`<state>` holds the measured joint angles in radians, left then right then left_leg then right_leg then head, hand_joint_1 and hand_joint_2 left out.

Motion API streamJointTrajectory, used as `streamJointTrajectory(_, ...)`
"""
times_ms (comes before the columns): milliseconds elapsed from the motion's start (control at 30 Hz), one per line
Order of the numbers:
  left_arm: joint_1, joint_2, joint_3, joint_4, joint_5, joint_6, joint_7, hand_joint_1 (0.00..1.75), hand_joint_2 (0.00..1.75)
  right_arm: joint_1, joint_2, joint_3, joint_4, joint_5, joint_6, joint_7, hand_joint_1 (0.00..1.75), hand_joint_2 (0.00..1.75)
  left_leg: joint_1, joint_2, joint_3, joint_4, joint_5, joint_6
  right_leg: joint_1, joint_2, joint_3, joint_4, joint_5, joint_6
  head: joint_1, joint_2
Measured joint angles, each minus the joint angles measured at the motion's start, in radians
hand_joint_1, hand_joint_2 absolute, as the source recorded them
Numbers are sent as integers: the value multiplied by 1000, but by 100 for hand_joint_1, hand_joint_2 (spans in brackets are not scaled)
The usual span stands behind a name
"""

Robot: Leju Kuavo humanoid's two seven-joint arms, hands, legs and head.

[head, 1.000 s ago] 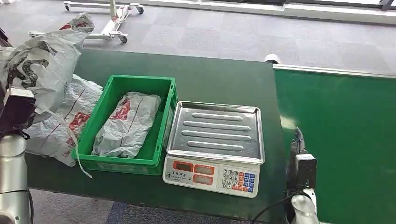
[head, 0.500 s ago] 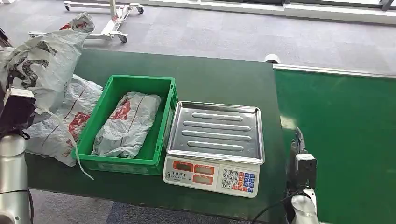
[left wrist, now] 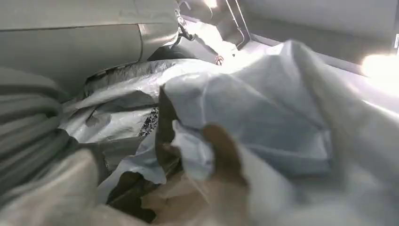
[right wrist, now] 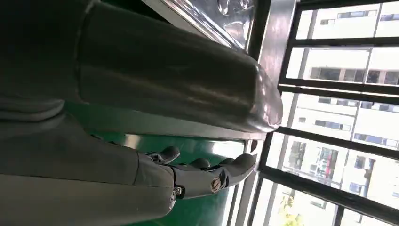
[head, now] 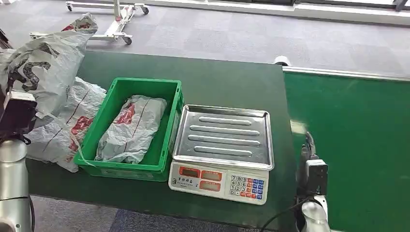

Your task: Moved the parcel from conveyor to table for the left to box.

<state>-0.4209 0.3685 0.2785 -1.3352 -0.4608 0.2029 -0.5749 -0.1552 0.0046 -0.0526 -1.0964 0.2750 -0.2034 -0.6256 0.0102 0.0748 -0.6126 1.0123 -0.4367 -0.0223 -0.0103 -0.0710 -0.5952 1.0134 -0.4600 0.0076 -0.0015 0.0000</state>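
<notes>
Head view put the parcel (head: pixel 43 67) at the upper left, lifted above the surface (head: pixel 227 84) beside the green crate (head: pixel 167 128), my left robot hand (left wrist: pixel 61 188) clamped on it. My right robot hand (right wrist: pixel 207 176) hung with fingers apart. The slack plastic could snag the crate's rim and slip free.

A steel-topped scale (head: pixel 222 150) (red displays, coloured keys) beside the crate; a wheeled white frame (head: pixel 109 21) on grey carpet (head: pixel 232 36).
</notes>
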Motion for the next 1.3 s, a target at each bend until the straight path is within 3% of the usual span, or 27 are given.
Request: streamJointTrajectory(1300,0,0,0,0,0,0,0,175,175,0,0,0,0,0,0,0,0,0,0,0,0,0,0,0,0,0,0,0,0,0,0,0)
